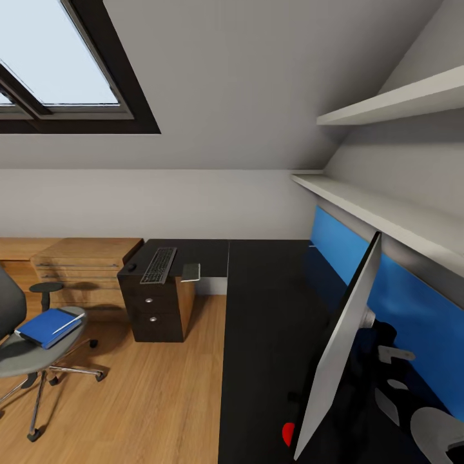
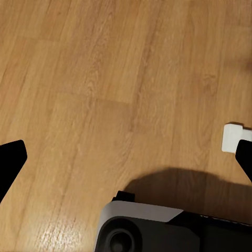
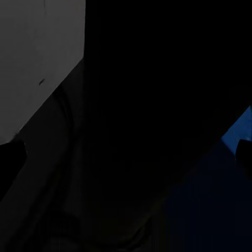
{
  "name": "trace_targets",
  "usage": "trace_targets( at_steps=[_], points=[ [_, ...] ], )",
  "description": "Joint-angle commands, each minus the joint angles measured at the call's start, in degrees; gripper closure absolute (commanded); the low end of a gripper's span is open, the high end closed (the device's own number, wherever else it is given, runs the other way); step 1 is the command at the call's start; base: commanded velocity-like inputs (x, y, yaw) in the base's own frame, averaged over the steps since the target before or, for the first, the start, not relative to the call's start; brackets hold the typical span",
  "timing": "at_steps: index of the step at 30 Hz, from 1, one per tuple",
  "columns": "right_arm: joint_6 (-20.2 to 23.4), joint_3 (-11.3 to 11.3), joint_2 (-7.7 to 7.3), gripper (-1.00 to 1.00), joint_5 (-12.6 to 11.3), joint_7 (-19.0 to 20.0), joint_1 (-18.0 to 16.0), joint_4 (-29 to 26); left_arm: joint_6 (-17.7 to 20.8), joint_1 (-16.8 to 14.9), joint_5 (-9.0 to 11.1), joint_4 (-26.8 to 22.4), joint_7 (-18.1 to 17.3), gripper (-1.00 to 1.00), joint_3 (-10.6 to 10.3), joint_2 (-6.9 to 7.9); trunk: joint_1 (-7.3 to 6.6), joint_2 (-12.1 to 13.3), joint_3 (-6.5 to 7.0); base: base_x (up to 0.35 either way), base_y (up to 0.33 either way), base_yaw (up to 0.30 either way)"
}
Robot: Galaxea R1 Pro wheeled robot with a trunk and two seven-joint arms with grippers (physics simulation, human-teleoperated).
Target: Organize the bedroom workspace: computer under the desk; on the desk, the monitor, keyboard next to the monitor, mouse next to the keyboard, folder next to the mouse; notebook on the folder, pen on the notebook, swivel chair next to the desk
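Soft daylight from skylight (image 1: 58, 58), head view sharp with wide-angle stretch at edges, soft shadow on wood floor (image 2: 105, 79), right wrist view nearly black.

Left claw (image 2: 128, 157) points down, black fingertips (image 2: 11, 157) spread wide at frame edges, nothing between. Right claw (image 3: 128, 157) likewise spread, empty. Right arm (image 1: 438, 432) low, forward.

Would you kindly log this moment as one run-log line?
monitor upright on desk | keyboard on far desk end | folder on swivel chair | left gripper open over floor
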Motion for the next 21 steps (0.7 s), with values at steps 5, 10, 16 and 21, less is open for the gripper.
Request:
trace_targets(
  at_steps=[5,10,16,21],
  points=[
    [0.9,0.5,-0.02,-1.0,-0.4,-0.2,0.0,-0.1,-0.1,0.0,0.3,-0.1,0.2,-1.0,-0.1,-0.01,0.03,-0.1,-0.11,0.0,0.0,0.0],
    [1.2,0.5,-0.02,-1.0,-0.4,-0.1,0.0,-0.2,-0.1,0.0,0.3,-0.1,0.2,-1.0,-0.1,0.01,0.03,-0.1,-0.11,0.0,0.0,0.0],
    [1.3,0.5,-0.02,-1.0,-0.4,-0.2,0.0,-0.1,-0.1,0.0,0.3,-0.1,0.2,-1.0,-0.1,0.01,0.03,-0.1,-0.11,-0.121,0.0,0.0],
    [1.3,0.5,-0.02,-1.0,-0.4,-0.2,0.0,-0.1,-0.1,0.0,0.3,-0.1,0.2,-1.0,-0.1,0.01,0.03,-0.1,-0.11,-0.262,0.0,0.0]
  ],
)
